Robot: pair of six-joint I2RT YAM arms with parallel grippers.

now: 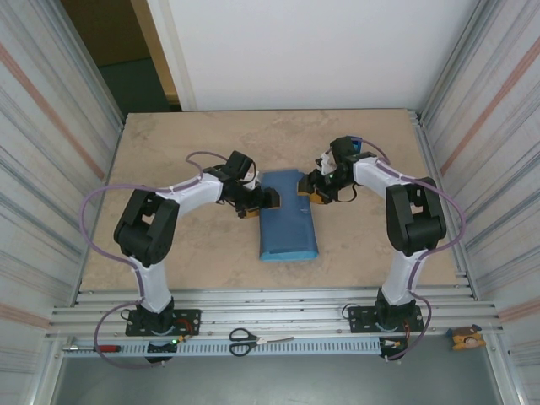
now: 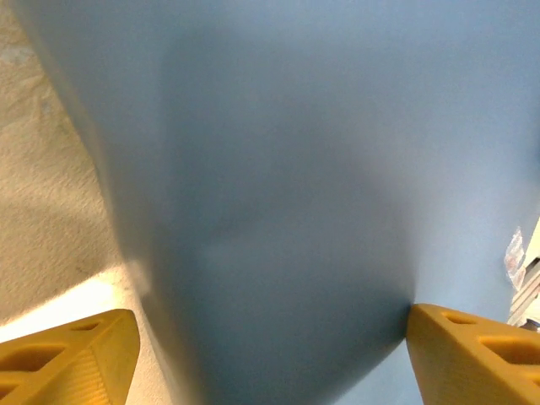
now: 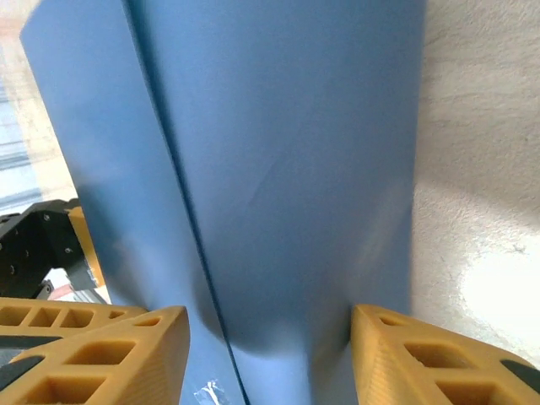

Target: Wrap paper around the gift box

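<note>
Yellow fingers (image 2: 67, 359) of left gripper (image 2: 270, 321) spread wide, straddling raised fold of paper (image 2: 295, 169). Same at right gripper (image 3: 268, 316): jaws apart, paper ridge between, no pinch evident. Paper lies as folded blue bundle at centre of table (image 1: 169, 152), one gripper at each side of far end. Gift box covered, presumably inside. Step in hand: closing far-end flaps. Next move: grip flap edge, fold inward, press flat.

Smooth, matt paper (image 1: 287, 224) on a rough, stone-look table (image 1: 363, 245).
</note>
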